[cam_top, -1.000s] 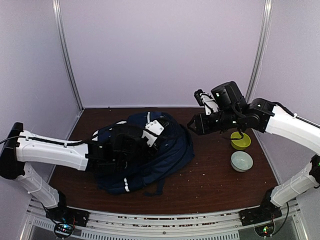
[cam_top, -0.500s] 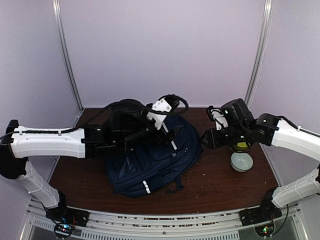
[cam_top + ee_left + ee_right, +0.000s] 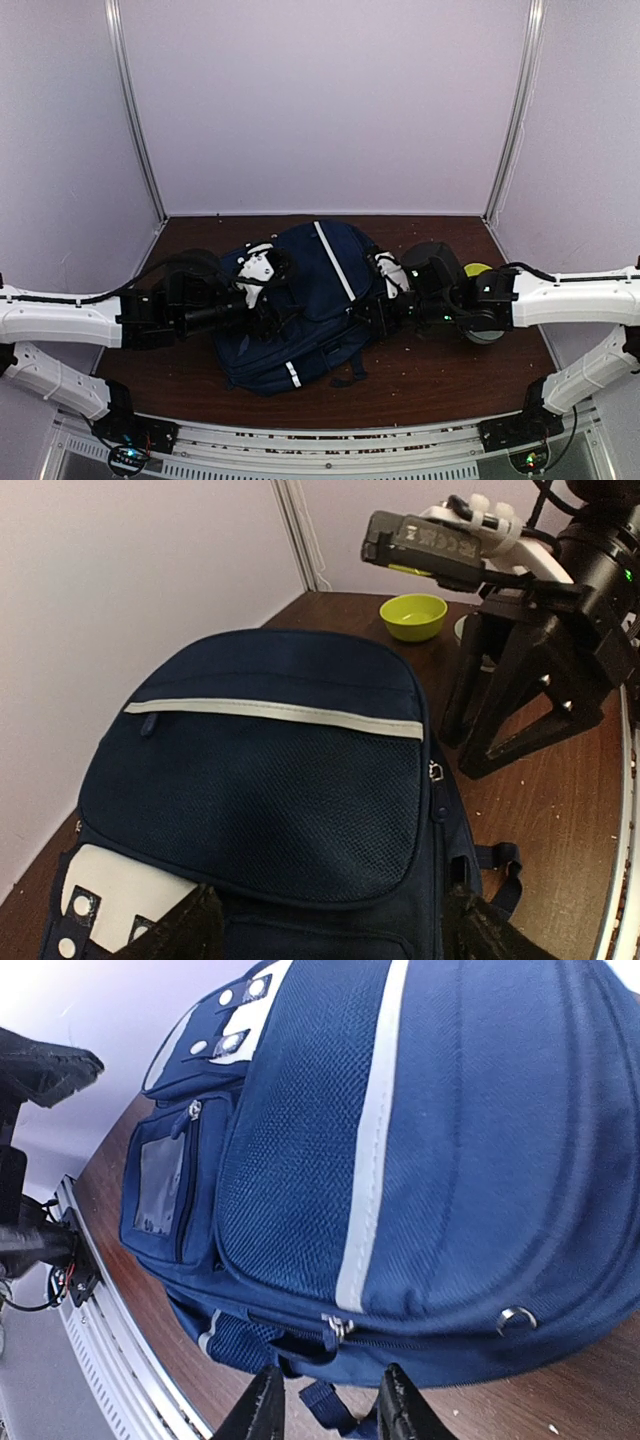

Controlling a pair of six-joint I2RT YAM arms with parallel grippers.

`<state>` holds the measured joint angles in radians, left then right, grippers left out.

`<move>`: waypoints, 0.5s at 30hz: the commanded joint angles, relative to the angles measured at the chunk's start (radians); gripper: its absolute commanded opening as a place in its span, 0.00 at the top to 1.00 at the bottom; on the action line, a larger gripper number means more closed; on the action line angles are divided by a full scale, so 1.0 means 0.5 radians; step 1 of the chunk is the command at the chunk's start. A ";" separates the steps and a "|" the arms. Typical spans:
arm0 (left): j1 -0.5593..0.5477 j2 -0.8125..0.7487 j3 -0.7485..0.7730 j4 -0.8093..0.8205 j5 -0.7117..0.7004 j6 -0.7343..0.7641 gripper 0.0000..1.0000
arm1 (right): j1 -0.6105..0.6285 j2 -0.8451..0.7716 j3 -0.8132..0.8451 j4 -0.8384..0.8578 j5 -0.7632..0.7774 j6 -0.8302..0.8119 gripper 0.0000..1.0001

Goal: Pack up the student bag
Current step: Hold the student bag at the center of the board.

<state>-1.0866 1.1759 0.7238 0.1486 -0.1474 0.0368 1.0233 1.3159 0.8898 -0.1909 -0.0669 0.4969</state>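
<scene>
- i'm seeing the bag (image 3: pixel 322 285) lying flat on the table (image 3: pixel 450 370), between both arms.
- left gripper (image 3: pixel 332 922) is hovering wide open over it, holding nothing.
- right gripper (image 3: pixel 328 1402) is sitting part open at its edge, empty.

The brown desk (image 3: pixel 430 385) carries the navy student bag (image 3: pixel 310 272) at its middle and a green bowl (image 3: pixel 413 617) near its right edge.
</scene>
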 commanded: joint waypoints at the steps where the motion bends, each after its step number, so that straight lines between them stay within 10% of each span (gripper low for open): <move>1: 0.010 0.064 -0.007 0.247 0.064 0.010 0.23 | 0.013 0.167 0.044 0.238 0.069 0.064 0.66; 15: 0.010 0.317 -0.036 0.389 0.037 0.372 0.24 | 0.012 0.436 0.126 0.264 0.075 0.155 0.67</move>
<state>-1.0855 1.3029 0.6922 0.2909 -0.1333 0.1532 1.0260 1.4738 0.9009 -0.0925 -0.0257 0.5682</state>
